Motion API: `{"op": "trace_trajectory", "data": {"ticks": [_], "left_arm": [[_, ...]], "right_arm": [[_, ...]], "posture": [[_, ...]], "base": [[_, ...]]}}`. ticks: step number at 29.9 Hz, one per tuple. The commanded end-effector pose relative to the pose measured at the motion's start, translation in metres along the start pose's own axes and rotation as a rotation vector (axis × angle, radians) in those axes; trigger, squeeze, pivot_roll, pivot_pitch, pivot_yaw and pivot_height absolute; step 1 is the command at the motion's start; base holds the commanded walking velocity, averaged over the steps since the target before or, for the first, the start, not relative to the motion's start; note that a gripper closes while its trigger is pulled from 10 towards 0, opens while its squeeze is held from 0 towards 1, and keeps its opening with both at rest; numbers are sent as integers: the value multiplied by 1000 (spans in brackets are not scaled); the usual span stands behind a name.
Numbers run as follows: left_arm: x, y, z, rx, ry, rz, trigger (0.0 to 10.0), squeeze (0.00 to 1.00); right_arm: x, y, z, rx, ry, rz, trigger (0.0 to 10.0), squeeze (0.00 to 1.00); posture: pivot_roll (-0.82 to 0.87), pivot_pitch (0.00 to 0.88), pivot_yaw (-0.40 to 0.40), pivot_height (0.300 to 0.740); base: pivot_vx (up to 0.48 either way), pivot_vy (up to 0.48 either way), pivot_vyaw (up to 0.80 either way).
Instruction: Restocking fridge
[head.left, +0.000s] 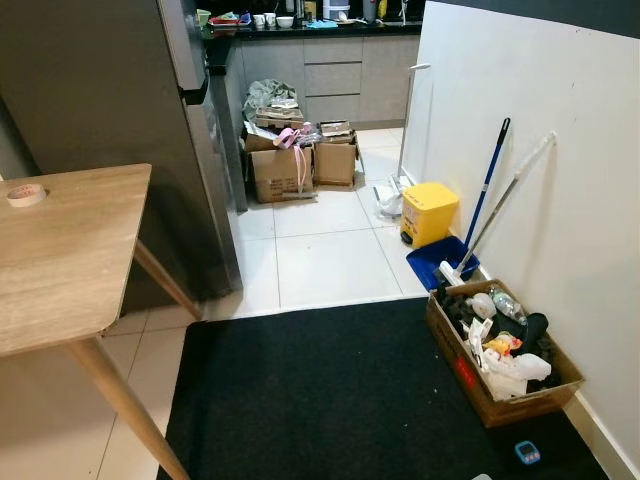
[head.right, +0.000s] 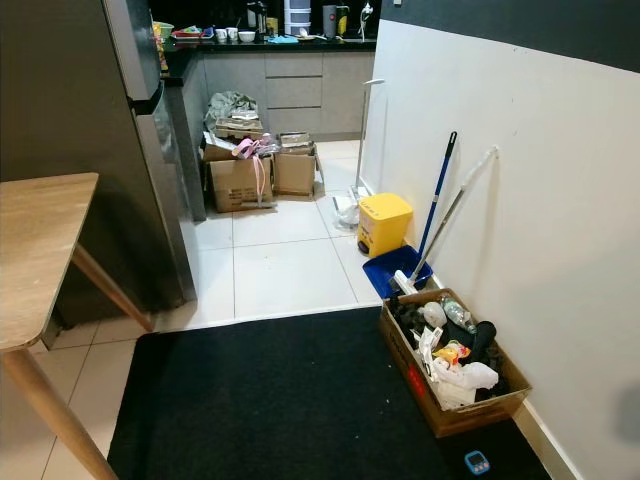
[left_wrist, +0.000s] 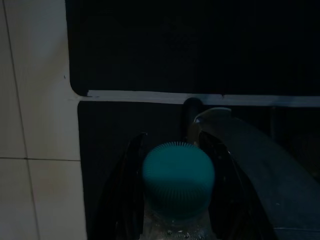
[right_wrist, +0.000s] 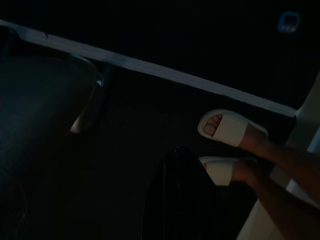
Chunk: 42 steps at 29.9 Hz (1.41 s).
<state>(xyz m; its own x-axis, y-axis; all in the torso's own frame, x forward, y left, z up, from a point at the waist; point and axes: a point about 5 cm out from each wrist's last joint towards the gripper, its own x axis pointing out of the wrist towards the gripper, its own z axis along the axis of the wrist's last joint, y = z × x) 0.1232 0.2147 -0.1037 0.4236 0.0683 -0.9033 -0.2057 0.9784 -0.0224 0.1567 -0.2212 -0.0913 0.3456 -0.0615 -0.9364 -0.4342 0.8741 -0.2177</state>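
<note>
Left wrist view: the left gripper has its two black fingers closed on either side of a clear bottle with a ribbed, domed teal cap, held above a black mat beside pale glossy tiles. Right wrist view, very dark: one black finger of the right gripper can be made out, but whether it is wide or narrow cannot be told; past it are a person's two feet in pale moulded slippers on the same dark mat, with a small blue device lying farther off. Head views: the black mat fills the foreground; a light wood-grain table with slanted legs stands at the left, a roll of tape on its top. Behind it rises the tall fridge, with a smooth dark side and a steel front, its door shut. Along the white wall at the right stand an open cardboard box of mixed clutter, a blue dustpan, long-handled brooms and a yellow bin. More cardboard boxes sit on the tiles before grey cabinets.
</note>
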Motion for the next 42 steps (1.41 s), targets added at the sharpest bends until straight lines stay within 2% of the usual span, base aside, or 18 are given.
{"op": "trace_trajectory", "data": {"ticks": [1,14,26,42], "left_arm": [[0,2,1,8,4,2,10000,0],[1,0,5,22,-4,-4,10000,0],[1,-2,6,53,-2,-24,10000,0],[1,-5,5,55,-1,-36,10000,0]], "right_arm": [[0,2,-4,1,18,9,10000,0],[0,3,-3,-1,10,4,10000,0],[0,4,-4,-9,10,1,10000,0],[0,5,-3,-26,12,12,10000,0]], "posture": [[-67,0,0,740],[-73,0,5,740],[-75,0,11,740],[-77,0,8,740]], "base": [[0,0,-506],[0,0,-98],[359,0,0],[360,0,-88]]}}
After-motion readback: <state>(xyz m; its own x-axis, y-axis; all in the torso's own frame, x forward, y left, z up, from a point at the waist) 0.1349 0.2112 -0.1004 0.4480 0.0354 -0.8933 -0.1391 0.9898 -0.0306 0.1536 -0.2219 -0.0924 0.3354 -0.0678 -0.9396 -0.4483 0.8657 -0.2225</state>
